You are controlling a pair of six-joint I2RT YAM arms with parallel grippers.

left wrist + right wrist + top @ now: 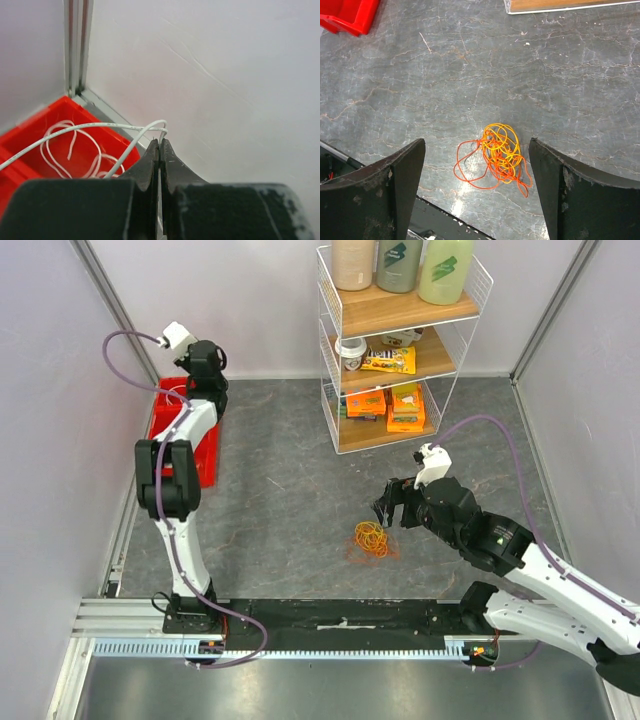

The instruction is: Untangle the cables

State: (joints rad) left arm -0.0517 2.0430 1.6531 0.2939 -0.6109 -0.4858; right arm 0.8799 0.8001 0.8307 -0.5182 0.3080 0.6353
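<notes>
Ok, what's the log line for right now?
left gripper: shut on white cable, rest in red bin | right gripper: open above orange-yellow tangle

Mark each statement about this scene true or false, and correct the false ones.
1. The left hand is shut on a white cable. True.
2. The right hand grips the tangle. False: it hangs open above the tangle, which lies on the table.
3. Loops of white cable lie in the red bin. True.
4. The tangle is made up of white strands. False: only orange and yellow strands show in it.
</notes>
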